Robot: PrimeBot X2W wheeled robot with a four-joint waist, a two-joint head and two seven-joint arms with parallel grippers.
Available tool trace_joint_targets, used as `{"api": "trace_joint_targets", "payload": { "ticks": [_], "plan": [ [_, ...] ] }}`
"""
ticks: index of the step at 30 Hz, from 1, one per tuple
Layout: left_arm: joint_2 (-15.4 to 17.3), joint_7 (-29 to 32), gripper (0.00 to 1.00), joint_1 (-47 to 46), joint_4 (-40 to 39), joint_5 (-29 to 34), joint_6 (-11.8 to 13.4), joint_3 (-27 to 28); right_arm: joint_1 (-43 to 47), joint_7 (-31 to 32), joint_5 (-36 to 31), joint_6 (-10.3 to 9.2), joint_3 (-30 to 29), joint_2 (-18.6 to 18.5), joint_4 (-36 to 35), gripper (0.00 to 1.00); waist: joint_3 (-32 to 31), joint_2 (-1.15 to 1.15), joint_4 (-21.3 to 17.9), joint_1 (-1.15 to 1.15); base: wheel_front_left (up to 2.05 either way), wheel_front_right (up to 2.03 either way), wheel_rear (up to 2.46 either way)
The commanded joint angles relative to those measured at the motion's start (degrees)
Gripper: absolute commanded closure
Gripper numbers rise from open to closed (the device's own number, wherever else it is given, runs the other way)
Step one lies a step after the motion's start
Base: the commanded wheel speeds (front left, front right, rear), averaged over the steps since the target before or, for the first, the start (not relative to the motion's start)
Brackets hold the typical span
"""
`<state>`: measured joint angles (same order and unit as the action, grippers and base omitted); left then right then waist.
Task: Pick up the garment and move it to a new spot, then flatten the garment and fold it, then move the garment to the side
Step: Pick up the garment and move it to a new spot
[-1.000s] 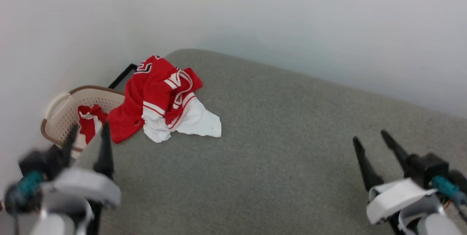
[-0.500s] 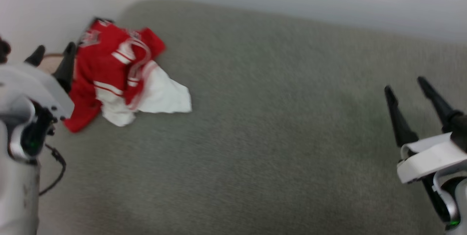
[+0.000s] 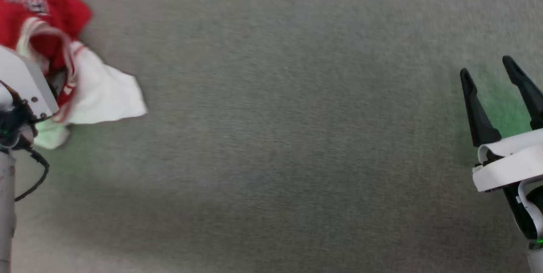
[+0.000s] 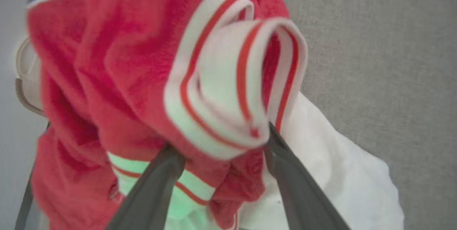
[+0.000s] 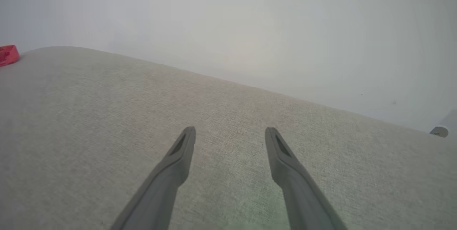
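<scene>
The garment (image 3: 97,95) lies crumpled at the far left of the grey cushion (image 3: 275,137), red body uppermost and a white sleeve spread to the right. In the left wrist view the garment (image 4: 117,62) is close up, with a looped fold of red-and-white striped trim (image 4: 228,80) on top. My left gripper (image 4: 221,140) is open, its two fingers straddling that fold, their tips partly under it. In the head view the left wrist housing (image 3: 21,86) covers those fingers. My right gripper (image 3: 488,71) hangs open over bare cushion, far from the garment (image 5: 7,55); the right wrist view shows the right gripper (image 5: 230,130) holding nothing.
A beige basket rim (image 4: 21,76) shows behind the garment by the white wall (image 5: 250,26). A dark strap (image 4: 25,201) runs beside it. Between the two grippers stretches wide bare cushion.
The head camera has tilted down, so the wall and basket left the picture. My left arm has reached forward onto the garment. The right gripper stays open.
</scene>
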<state>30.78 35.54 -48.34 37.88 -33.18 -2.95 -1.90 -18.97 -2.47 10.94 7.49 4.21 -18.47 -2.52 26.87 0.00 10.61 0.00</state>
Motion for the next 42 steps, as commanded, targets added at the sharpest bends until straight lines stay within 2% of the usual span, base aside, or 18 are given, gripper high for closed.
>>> {"api": "trace_joint_targets", "payload": {
  "ticks": [1,5,10,12,19,29,37,42],
  "plan": [
    [0.1,-0.1,0.00,-1.4,2.0,0.3,0.5,-0.1,-0.8,0.1,0.6,0.00,-0.1,-0.2,-0.5,0.00,5.8,0.00,-5.4,0.00,0.00,0.00,0.00],
    [-0.7,-0.7,0.00,-2.8,7.8,0.6,1.2,-0.7,-1.0,0.2,0.6,0.00,-0.2,-0.3,-1.0,0.00,6.7,0.00,-6.1,0.00,0.00,0.00,0.00],
    [-3.0,-2.4,0.00,-3.8,13.7,0.5,0.4,-1.7,-0.8,0.4,0.7,-0.01,-0.8,-0.4,-0.9,0.00,6.6,0.00,-5.8,0.00,0.00,0.00,0.00],
    [-3.2,-4.1,1.00,-4.3,15.1,0.8,0.4,-1.8,-0.4,0.5,0.6,0.00,-0.9,-0.1,-0.6,0.00,6.0,0.00,-5.4,0.00,0.00,0.00,0.00],
    [-1.7,-7.8,1.00,-5.8,17.4,1.8,0.0,-2.3,1.6,0.2,0.7,0.00,-1.6,0.3,0.3,0.00,2.0,0.00,-3.4,0.00,0.00,0.00,0.00],
    [2.5,-13.6,1.00,-9.5,13.0,3.9,-1.2,-3.4,5.1,-0.9,1.2,-0.01,-1.4,1.6,3.1,0.00,-7.4,0.00,-0.5,0.00,0.00,0.00,0.00],
    [6.9,-12.7,1.00,-14.1,5.7,6.5,-2.3,-5.9,6.8,-2.4,1.6,-0.01,-0.8,3.7,5.4,0.00,-14.7,0.00,-0.2,0.00,0.00,0.00,0.00],
    [8.3,-10.3,1.00,-15.6,-0.9,7.2,-2.8,-7.1,7.1,-3.1,1.6,-0.01,-0.7,4.7,6.4,0.00,-18.5,0.00,-0.7,0.00,0.00,0.00,0.00]
  ]
}}
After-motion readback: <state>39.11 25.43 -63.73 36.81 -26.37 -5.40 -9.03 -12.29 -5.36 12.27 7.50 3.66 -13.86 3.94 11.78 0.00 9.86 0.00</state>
